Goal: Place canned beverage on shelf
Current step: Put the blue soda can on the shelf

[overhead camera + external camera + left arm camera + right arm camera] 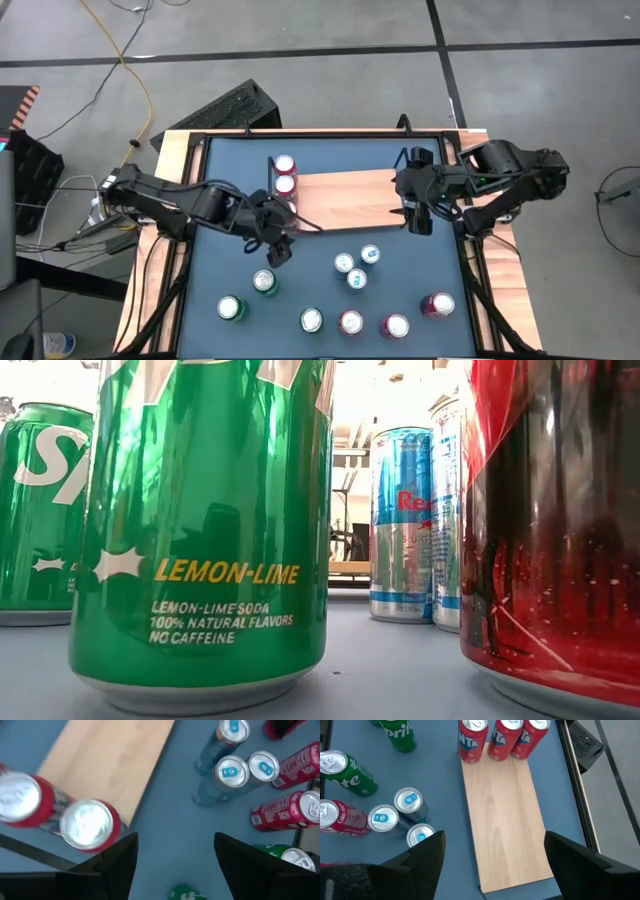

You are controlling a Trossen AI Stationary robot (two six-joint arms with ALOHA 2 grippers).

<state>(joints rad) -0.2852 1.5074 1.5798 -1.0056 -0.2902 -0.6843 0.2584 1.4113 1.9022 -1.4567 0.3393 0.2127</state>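
The shelf (345, 195) lies at the back of the table (240, 165), red cans (285, 175) at its left end. The left gripper (277, 248) hangs spread near them, empty. The right gripper (415, 212) hangs spread over the shelf's other end.

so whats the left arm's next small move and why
Probably lower the left gripper over the green can just beneath it and close. Its fingers stand apart with nothing between them, red cans already sit at the shelf's left end, and most of the board is bare. The right gripper hovers open over the shelf's other end.
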